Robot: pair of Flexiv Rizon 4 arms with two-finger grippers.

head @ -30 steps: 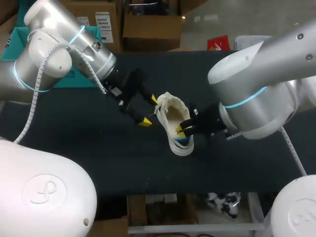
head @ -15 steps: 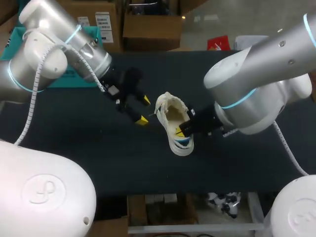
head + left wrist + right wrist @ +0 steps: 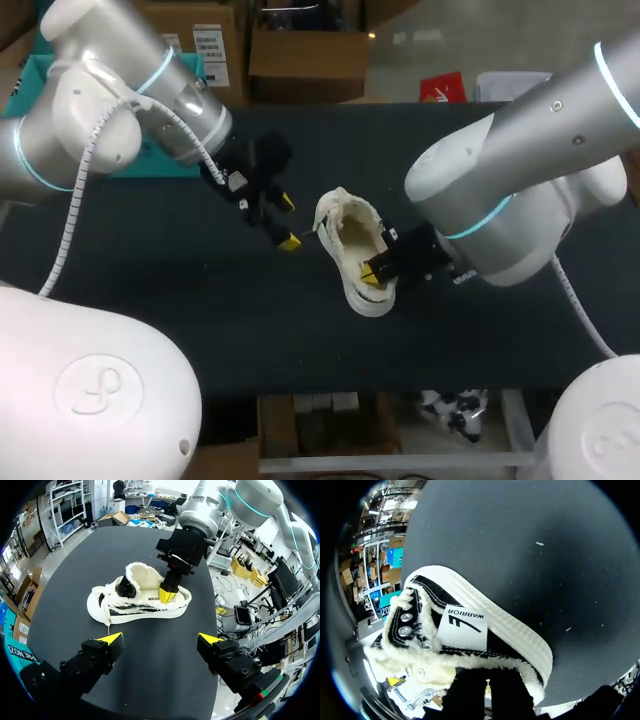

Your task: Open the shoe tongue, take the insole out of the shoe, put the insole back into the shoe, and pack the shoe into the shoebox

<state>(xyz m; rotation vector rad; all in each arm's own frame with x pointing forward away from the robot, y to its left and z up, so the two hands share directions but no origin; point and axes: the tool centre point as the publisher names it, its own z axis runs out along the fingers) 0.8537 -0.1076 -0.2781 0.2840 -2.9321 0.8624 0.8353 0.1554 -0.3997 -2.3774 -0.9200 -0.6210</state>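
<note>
A white shoe with a fleecy lining and black side stripes lies on the black table, its opening facing up. My right gripper is shut, and its yellow tips dip into the shoe's heel end; the left wrist view shows it inside the collar. From the right wrist view, the shoe's side fills the lower left of the frame and the dark fingers press together at the fleece rim. Whether they pinch anything inside is hidden. My left gripper hangs open just left of the shoe's toe, touching nothing; its own view shows it short of the shoe.
A teal container sits at the table's back left, mostly hidden behind my left arm. Bare black tabletop lies in front of the shoe and to its left.
My left gripper has drawn back from the shoe's edge toward the left, still open. My right gripper has closed and sunk deeper into the heel; the blue patch seen there no longer shows.
</note>
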